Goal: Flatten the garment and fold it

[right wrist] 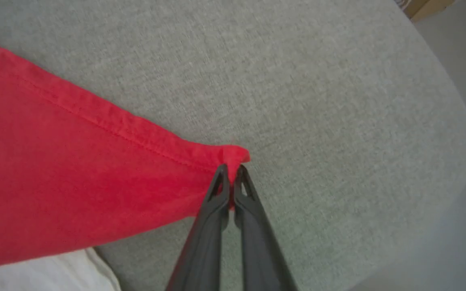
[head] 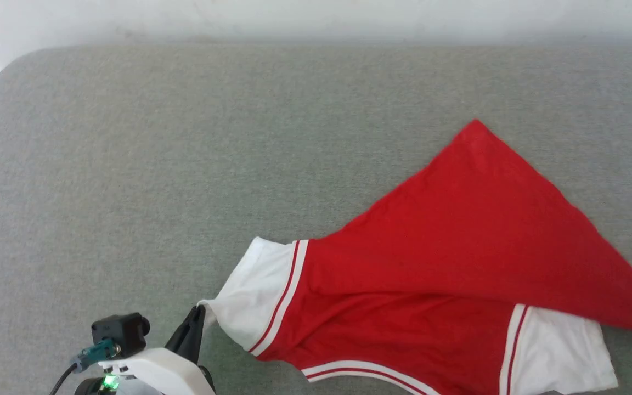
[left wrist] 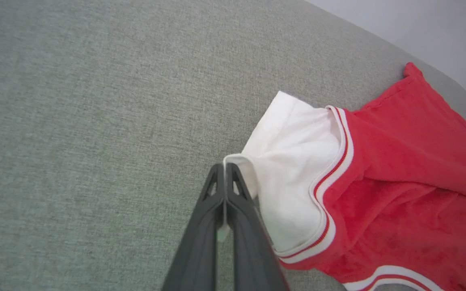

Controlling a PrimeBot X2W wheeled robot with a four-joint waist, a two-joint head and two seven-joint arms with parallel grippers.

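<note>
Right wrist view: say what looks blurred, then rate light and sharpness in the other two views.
Right wrist view: soft all over, the grey surface smearing toward the lower right. Left wrist view: crisp weave, even light, the garment's white sleeve nearly washed out. Head view: flat light, pale haze along the top, a green glow by the left gripper.

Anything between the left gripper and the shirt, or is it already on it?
Nothing between them: the left gripper is shut on the edge of the white sleeve of the shirt, clearest in the left wrist view.
</note>
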